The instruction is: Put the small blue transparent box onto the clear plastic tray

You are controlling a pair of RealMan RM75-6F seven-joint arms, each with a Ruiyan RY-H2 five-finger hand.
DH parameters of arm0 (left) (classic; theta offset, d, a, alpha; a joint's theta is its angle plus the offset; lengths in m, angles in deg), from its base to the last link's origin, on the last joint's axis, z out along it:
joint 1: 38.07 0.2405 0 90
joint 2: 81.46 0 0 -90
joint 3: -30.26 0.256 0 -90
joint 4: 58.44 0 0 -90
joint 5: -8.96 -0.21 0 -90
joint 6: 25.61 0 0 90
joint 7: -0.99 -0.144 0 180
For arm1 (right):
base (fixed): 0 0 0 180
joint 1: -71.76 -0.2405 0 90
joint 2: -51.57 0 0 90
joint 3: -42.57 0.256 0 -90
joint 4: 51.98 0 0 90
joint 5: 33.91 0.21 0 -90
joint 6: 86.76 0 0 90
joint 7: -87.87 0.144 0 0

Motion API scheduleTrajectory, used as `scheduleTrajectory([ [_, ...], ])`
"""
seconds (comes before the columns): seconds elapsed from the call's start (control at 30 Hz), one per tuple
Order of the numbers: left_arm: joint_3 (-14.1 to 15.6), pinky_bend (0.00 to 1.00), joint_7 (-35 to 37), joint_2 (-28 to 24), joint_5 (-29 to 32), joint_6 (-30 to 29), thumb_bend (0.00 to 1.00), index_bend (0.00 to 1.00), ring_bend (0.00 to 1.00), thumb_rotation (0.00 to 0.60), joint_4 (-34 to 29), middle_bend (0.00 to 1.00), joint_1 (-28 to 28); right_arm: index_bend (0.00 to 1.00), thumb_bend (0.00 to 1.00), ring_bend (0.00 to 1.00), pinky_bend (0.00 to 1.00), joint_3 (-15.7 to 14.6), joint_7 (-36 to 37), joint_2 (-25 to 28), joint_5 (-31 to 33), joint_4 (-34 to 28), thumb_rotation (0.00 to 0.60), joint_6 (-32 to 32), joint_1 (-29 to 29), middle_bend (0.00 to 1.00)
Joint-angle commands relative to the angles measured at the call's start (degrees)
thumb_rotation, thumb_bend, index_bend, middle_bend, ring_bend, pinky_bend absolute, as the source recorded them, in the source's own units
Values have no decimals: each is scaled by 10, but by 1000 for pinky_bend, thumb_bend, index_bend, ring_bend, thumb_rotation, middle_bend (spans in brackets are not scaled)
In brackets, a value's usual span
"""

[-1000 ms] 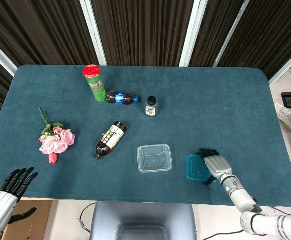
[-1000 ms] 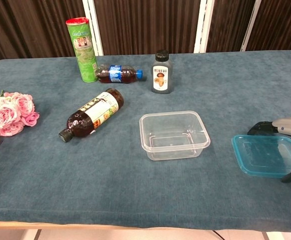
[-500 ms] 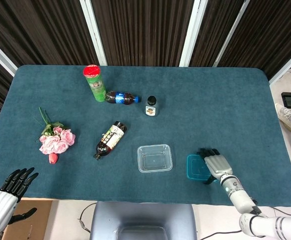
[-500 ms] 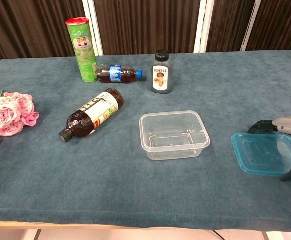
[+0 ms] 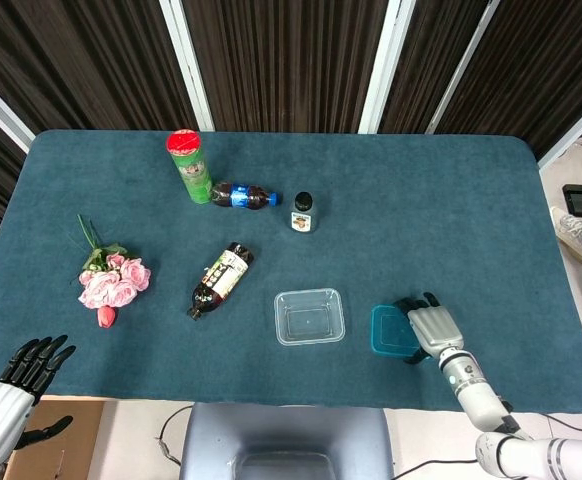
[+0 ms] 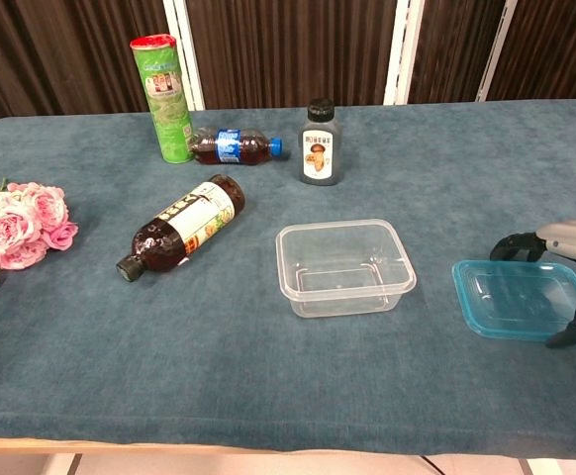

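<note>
While the right hand [image 6: 565, 272] straddles the far right part of the blue box [image 6: 511, 300], with dark fingers at the box's back edge and a thumb at its front corner, the step in hand is to get a firm grip before any lift. Whether the fingers actually clamp the rim or only rest against it I cannot tell from either view. The box lies flat on the worktop [image 5: 451, 220], just right of the tray [image 6: 344, 267] and not touching it. A good grip would, I judge, pinch opposite edges evenly, since the shallow, slick box could tip or slide out. Once the box is held, it should be raised level above the tray's wall, carried left, and lowered squarely so that it seats on the rim rather than hanging off one side.

The left hand [image 5: 16, 385] hangs off the near left corner, fingers spread, holding nothing.

Counted: one blue box, one tray, one green can [image 5: 189, 165], one small cola bottle [image 5: 241, 196] lying down, one upright dark jar [image 5: 302, 212], one large brown bottle [image 5: 221, 280] on its side, one bunch of pink roses [image 5: 111, 283].
</note>
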Motion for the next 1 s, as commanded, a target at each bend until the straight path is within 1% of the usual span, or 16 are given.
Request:
scheduleTrajectory([
  [0.03,0,100,0,0,0,0,428,0,16,600,0,16,0,797,240,294,182,1,0,-2,-2,1,600,0,1,540],
  [0.33,0,100,1,0,0,-1,428,0,17,600,1,16,1,838,269,342,226,9,7,-7,-21,5,600,15,12,578],
  [0.73,-1,101,-1,0,2,3,427,0,17,600,-1,16,-1,895,302,405,284,26,58,-4,-77,8,600,38,33,627],
  [0.9,-2,100,2,-1,4,1,427,0,17,600,-1,16,0,898,302,410,295,36,97,15,-127,-15,600,56,42,630],
  [1.0,-3,100,6,-2,7,0,427,0,17,600,-2,16,0,900,302,414,316,42,115,34,-163,-48,600,74,46,632],
])
